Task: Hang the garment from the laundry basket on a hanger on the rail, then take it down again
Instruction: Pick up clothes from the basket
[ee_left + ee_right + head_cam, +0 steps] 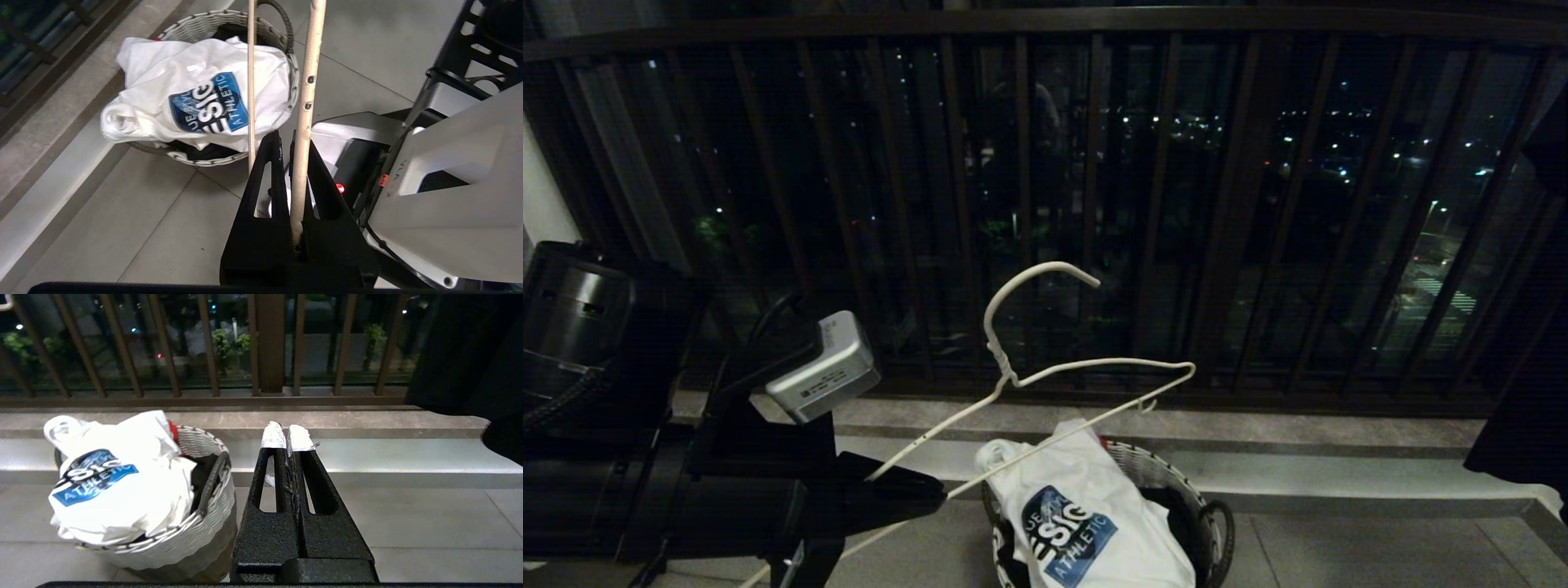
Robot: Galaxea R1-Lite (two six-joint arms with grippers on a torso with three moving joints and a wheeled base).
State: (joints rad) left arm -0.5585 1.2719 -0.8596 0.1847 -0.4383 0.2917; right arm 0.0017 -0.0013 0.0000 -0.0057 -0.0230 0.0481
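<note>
We see our left gripper (291, 141) squeezed shut on the hanger (1045, 371). It pinches one thin arm of the hanger between its two black fingers (269, 163). The hanger is skinny cream wire with a twisted neck and a curved hook on top. A tiny hook sits near its far corner. Its near end runs past the gripper and out of view.

Just past the left gripper, lower down on the floor (122, 228), sits the laundry basket (212, 22). It is round and woven, with a pale rim and a dark handle. The garment (171, 90) is piled on top of it. It is soft, white and crumpled, with a blue printed patch. We cannot read all the letters, and folds hide the shirt's shape.

Our right gripper (289, 437) is low by the basket, shut tight with nothing in it. Its tips have white wrapping.

Dark bars of a railing (1241, 204) stand behind. Something black (1523, 425) hangs at the side, cut off.
</note>
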